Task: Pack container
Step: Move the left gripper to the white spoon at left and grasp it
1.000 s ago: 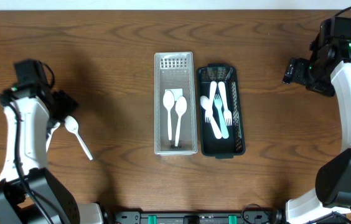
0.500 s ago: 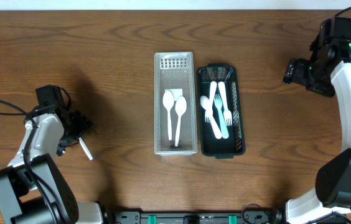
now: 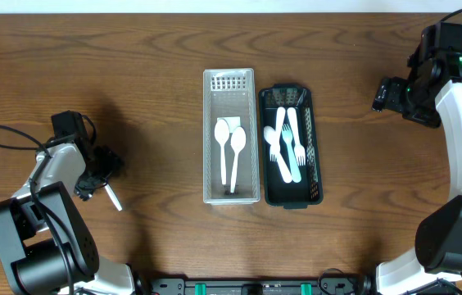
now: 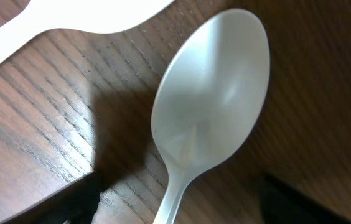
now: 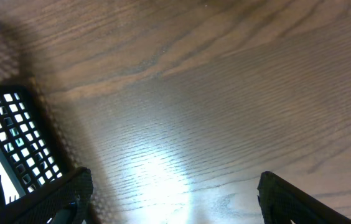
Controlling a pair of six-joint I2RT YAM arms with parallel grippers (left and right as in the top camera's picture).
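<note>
A white plastic spoon lies on the wooden table at the left; only its handle end shows from overhead. My left gripper is down over the spoon's bowl, open, with one finger on each side of the handle. Part of another white utensil shows at the top left of the left wrist view. The white tray holds two white spoons. The black tray holds several white forks and other utensils. My right gripper is open and empty, right of the black tray.
The two trays stand side by side at the table's centre. Bare wood lies under my right gripper. A cable loops beside the left arm.
My left arm has swung in and dropped low, so its gripper now covers the spoon's bowl. The spoon's handle lies where it was. The right arm has not moved.
</note>
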